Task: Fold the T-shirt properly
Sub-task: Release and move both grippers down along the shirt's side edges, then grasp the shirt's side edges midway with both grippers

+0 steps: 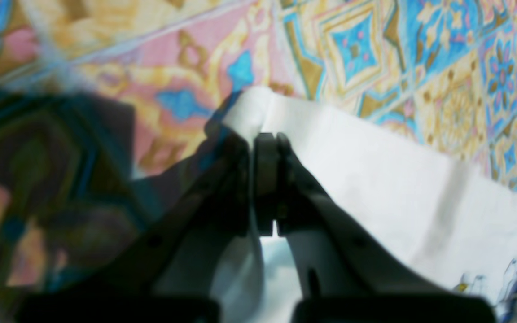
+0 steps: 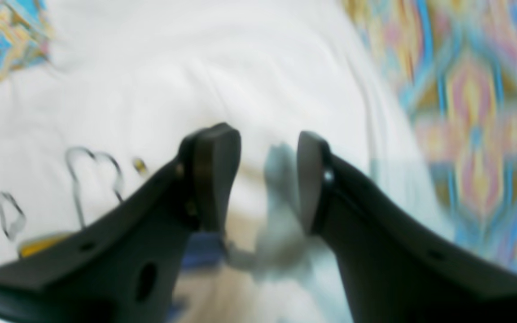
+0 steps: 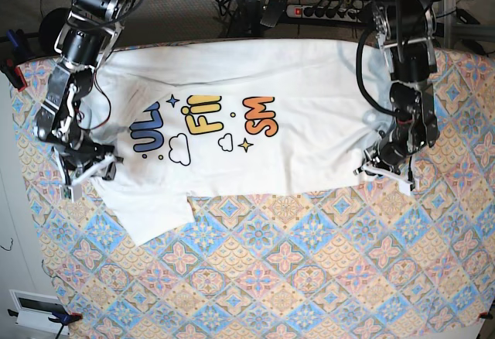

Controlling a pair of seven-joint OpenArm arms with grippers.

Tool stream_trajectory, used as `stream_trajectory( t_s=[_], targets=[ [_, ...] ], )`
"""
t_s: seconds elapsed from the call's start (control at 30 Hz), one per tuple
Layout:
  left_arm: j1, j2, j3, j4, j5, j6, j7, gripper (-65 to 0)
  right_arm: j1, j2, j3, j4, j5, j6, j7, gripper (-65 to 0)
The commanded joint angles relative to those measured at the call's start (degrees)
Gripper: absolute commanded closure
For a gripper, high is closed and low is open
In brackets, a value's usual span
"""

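The T-shirt lies spread print-up across the far half of my patterned table. My left gripper is closed, pinching the shirt's white edge at its corner. My right gripper hangs over the opposite side, jaws parted, holding nothing.

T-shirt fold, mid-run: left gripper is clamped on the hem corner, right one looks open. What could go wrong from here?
1. The left gripper pinches only a thin edge of the T-shirt; it may slip out when pulled.
2. The right gripper is open with no cloth between its fingers. If the left arm moves alone, the fold may skew.
3. The lower sleeve lies spread out flat and could get trapped as a lump.
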Motion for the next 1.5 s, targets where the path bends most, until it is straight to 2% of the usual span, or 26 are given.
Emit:
stream_trajectory(
  t_s=[0.0, 0.23, 0.33, 0.5, 0.9, 1.07, 1.23, 1.47],
  targets=[
    [-0.9, -0.71, 0.0, 2.48, -0.56, -0.3, -0.71, 0.0, 2.51, 1.87, -1.45, -0.76, 0.09, 0.39, 2.46, -24.1],
    [4.29, -2.02, -0.44, 7.4, -1.08, -0.3, -0.89, 0.0, 9.63, 8.02, -12.27, -15.18, -0.62, 0.39, 10.19, -25.1],
    [5.96, -2.29, -0.44, 10.22, -1.08, -0.3, -0.89, 0.0, 13.32, 9.96, -14.47, -22.92, -0.62, 0.39, 14.94, -28.5],
    [8.6, -2.81, -0.44, 13.82, -1.08, -0.3, -0.89, 0.0, 17.01, 11.8, -17.45, -31.53, -0.71, 0.39, 20.57, -29.1],
    [9.65, -3.08, -0.53, 15.14, -1.17, -0.3, -0.8, 0.0, 22.64, 12.59, -24.84, -46.74, -0.79, 0.39, 33.14, -29.3],
    [9.65, -3.08, -0.53, 15.14, -1.17, -0.3, -0.8, 0.0, 22.73, 12.59, -25.01, -48.68, -0.79, 0.39, 36.92, -29.3],
    [9.65, -3.08, -0.79, 15.23, -1.17, -0.3, -0.8, 0.0, 22.64, 12.59, -25.01, -50.26, -0.79, 0.39, 38.33, -29.3],
    [10.35, -2.99, -2.2, 15.4, -1.26, -0.3, -0.8, 0.0, 22.46, 12.59, -25.19, -58.43, -0.79, 0.13, 47.29, -29.0]
  ],
)
